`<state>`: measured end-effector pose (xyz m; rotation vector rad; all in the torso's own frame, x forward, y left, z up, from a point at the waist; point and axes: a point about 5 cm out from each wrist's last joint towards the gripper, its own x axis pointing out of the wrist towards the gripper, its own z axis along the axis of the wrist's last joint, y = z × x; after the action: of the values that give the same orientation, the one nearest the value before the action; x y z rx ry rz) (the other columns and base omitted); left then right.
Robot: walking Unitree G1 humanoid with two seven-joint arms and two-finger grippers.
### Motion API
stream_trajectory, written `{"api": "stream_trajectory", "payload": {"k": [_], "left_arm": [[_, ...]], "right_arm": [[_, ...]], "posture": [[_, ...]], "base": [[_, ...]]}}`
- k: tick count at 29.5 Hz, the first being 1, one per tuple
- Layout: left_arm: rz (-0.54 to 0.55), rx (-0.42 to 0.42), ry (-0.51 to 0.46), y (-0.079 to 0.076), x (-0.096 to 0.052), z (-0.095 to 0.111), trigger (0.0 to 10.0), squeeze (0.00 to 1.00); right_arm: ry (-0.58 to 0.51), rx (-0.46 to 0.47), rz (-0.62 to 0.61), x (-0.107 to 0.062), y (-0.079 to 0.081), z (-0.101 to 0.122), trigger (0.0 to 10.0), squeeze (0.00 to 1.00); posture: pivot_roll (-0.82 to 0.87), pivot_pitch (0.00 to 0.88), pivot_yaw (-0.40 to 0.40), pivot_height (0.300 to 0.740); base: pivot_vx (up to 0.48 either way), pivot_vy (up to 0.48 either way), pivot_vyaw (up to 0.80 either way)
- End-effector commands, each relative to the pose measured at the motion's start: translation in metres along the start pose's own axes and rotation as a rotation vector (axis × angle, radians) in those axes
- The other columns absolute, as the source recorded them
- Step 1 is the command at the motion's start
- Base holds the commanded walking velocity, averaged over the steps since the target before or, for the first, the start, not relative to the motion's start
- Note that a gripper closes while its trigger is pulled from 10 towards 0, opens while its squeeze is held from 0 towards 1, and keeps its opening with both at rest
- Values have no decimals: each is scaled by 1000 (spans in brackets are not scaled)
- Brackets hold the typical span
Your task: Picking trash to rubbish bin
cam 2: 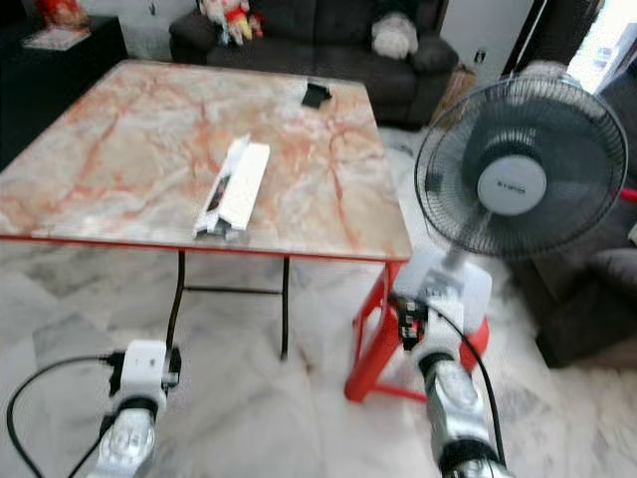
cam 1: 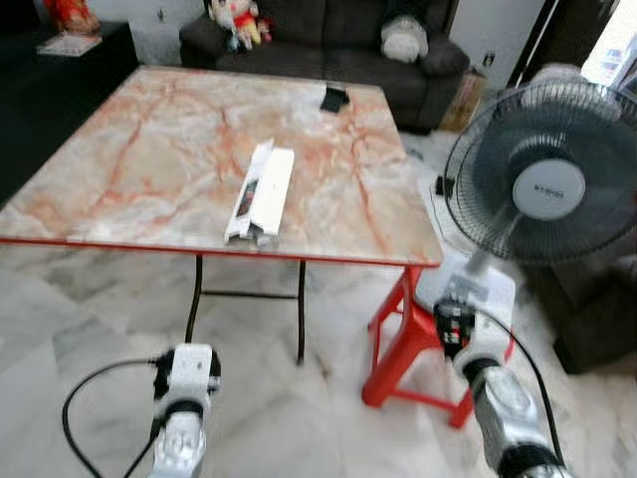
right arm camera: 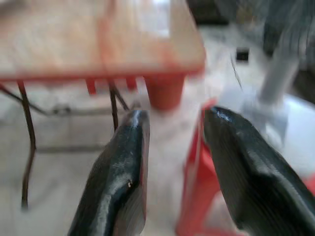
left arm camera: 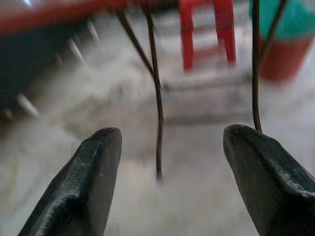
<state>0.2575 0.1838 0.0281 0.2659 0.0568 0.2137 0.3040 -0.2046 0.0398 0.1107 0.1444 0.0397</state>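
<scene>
A long white flattened carton point(cam 1: 261, 192) lies on the marble-patterned table point(cam 1: 129, 149), near its front edge. A small black item point(cam 1: 333, 99) sits at the table's far side. Both my arms are low in front of the table, the left wrist point(cam 1: 186, 376) below the table's front edge and the right wrist point(cam 1: 460, 329) by the red stool. In the left wrist view my left gripper point(left arm camera: 171, 132) is open wide over the floor, with nothing between its fingers. My right gripper point(right arm camera: 176, 115) is open too, pointing at the table's corner and the stool.
A standing fan point(cam 1: 542, 184) is at the right on a white base, on top of a red stool point(cam 1: 403, 344). Thin black table legs point(cam 1: 301, 309) stand ahead. A dark sofa point(cam 1: 328, 40) lies beyond the table. A teal and red round container point(left arm camera: 288, 39) sits on the floor.
</scene>
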Motion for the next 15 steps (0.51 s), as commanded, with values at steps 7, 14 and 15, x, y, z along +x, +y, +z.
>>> {"api": "stream_trajectory", "payload": {"k": [7, 14, 15], "left_arm": [[54, -50, -273, -7, 24, 76, 10000, 0], [51, -127, -231, -17, 40, 88, 10000, 0], [35, -116, -242, -19, 41, 92, 10000, 0]], "right_arm": [[-239, 22, 111, 25, 38, 61, 10000, 0], [-260, 32, 188, 36, 75, 76, 10000, 0], [-254, 46, 182, 37, 77, 76, 10000, 0]], "posture": [[-10, 0, -93, 740], [-16, 0, -75, 740], [-7, 0, -77, 740]], "base": [[0, 0, 0], [0, 0, 0], [0, 0, 0]]}}
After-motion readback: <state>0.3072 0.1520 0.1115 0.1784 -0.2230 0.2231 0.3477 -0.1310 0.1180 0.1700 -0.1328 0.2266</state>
